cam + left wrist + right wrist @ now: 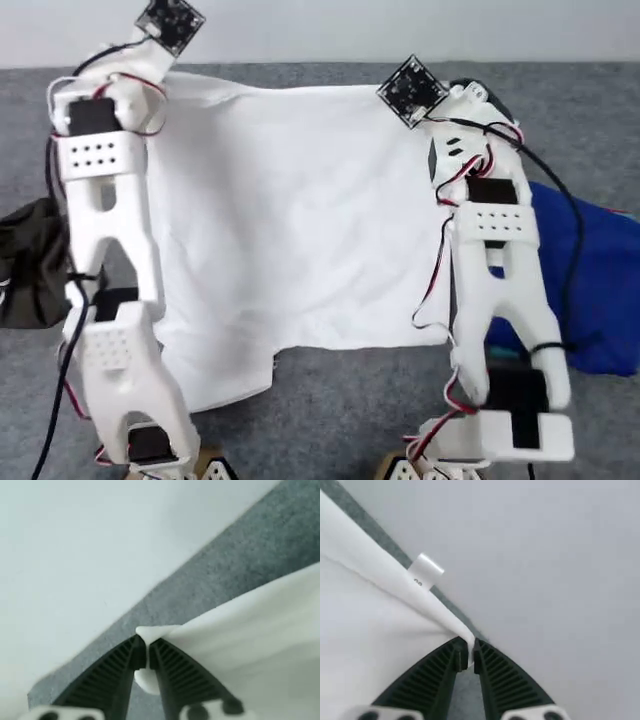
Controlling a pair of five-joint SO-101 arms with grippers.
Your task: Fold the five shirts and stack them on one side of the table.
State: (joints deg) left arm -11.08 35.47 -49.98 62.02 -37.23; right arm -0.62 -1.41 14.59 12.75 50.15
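Left claw (143,652) is clenched on a far corner of the white shirt (300,220). Right claw (468,655) is clenched on the other far corner, with a small white tag (426,571) further along that edge. I see the shirt with its far edge held up off the grey surface (340,420) between the two arms (its near edge lies loose). A blue shirt (595,290) lies beside the right arm, partly under it. A dark shirt (28,265) sits bunched outside the left arm.
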